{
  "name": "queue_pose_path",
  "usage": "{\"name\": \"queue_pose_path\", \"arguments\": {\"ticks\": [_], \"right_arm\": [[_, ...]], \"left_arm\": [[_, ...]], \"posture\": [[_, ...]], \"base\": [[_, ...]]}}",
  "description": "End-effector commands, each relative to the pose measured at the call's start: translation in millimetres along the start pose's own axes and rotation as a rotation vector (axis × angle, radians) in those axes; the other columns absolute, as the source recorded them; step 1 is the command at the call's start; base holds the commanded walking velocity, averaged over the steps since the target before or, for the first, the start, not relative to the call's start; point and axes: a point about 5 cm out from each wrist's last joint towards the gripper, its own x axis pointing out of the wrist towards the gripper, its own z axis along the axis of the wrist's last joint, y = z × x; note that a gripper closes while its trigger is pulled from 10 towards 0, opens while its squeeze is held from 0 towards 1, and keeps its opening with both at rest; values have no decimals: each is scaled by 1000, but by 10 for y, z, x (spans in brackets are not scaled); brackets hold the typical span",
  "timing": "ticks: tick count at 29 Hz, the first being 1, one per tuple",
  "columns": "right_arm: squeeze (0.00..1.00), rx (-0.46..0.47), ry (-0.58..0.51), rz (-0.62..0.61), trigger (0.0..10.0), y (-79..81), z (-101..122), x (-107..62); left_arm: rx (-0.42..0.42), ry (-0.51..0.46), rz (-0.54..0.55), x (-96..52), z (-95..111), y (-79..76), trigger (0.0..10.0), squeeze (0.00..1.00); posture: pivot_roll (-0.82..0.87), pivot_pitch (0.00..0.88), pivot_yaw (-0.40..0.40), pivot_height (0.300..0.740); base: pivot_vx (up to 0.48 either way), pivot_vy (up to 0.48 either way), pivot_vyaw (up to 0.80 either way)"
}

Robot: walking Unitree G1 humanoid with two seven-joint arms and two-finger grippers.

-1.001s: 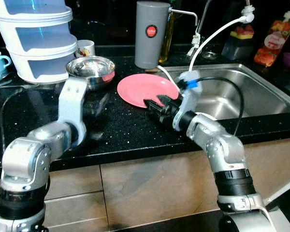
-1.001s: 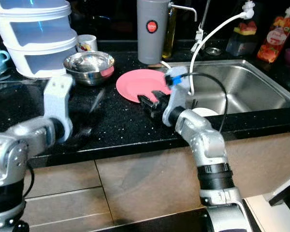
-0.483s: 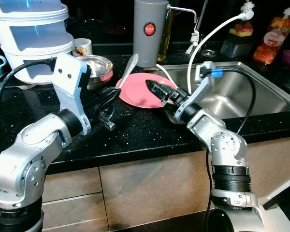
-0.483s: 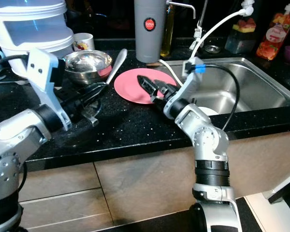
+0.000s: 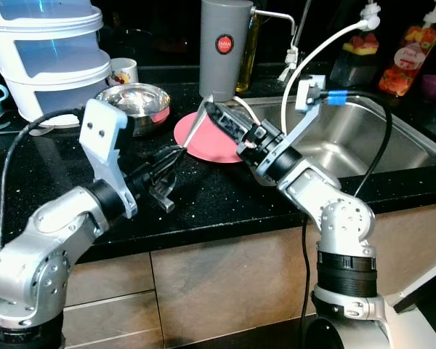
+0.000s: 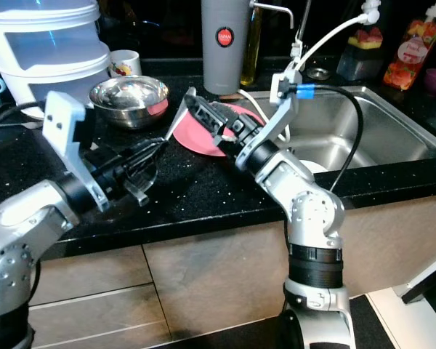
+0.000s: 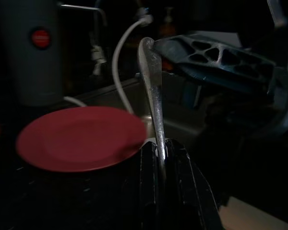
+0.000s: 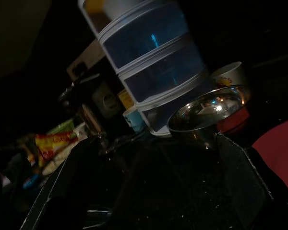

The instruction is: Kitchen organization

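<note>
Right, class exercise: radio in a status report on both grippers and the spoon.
Left gripper shut on spoon, free end up over the counter. Right gripper open, fingers at the spoon's top end. Pink plate and steel bowl close behind.

On the black surface [image 6: 203, 190] the left gripper [image 6: 147, 156] has its fingers closed on a silver utensil [image 6: 176, 118], seemingly a spoon, whose free end slants up toward the back edge. The right gripper [image 6: 203, 113] reaches over the pink plate [image 6: 203, 139] beside the sink [image 6: 363, 123], fingers spread at the utensil's tip. A steel bowl [image 6: 129, 100] and stacked containers [image 6: 47, 51] stand toward the back left corner, a grey canister [image 6: 227, 43] at the back edge.
</note>
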Motion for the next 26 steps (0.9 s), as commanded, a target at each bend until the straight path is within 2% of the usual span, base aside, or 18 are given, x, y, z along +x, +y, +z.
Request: {"name": "queue_pose_path", "arguments": {"ticks": [1, 11, 12, 26], "right_arm": [[0, -59, 35, 23, 10000, 85, -20, 15], [0, -78, 55, 5, 9843, 92, -53, -2], [0, -73, 58, -8, 0, 78, -59, -6], [0, -21, 33, -47, 0, 34, -63, -6]], "left_arm": [[-4, -1, -26, 11, -53, -15, 0, 0], [29, 18, -60, 30, -106, -39, 0, 0], [31, 15, -59, 29, -107, -36, 0, 0], [46, 8, -63, 13, -113, -42, 0, 0]], "posture": [[-36, 75, -36, 740], [-33, 56, -36, 740], [-33, 54, -37, 740], [-26, 37, -42, 740]], "base": [[0, 0, 0], [0, 0, 0], [0, 0, 0], [0, 0, 0]]}}
